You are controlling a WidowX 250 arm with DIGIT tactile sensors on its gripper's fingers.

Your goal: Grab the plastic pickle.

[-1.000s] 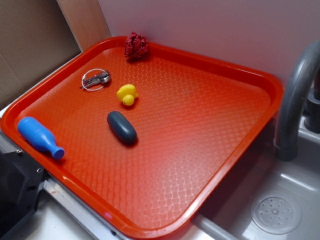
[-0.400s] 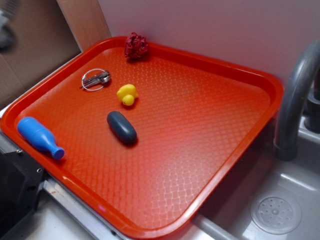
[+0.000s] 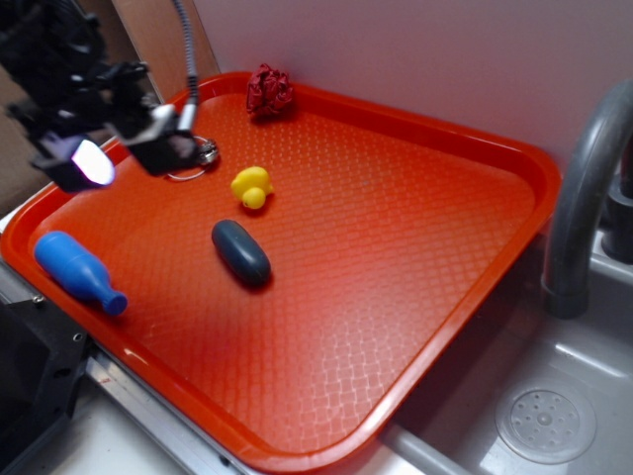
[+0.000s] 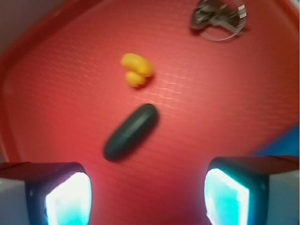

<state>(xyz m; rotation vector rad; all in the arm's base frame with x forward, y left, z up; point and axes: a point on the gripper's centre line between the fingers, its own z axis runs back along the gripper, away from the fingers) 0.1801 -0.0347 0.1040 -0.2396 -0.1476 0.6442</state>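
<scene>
Hand (fingers apart), pickle beside duck

Wrist view is smearing with motion blur; tool pads are glaring white-cyan. Exterior view is staying evenly lit, tray sheen soft.

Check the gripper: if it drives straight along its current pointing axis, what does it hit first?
Most likely the plastic pickle: in the wrist view it lies just ahead of the open gripper, centred between the fingers, on the red tray. The yellow duck sits farther on. Motion blur makes depth uncertain.
</scene>
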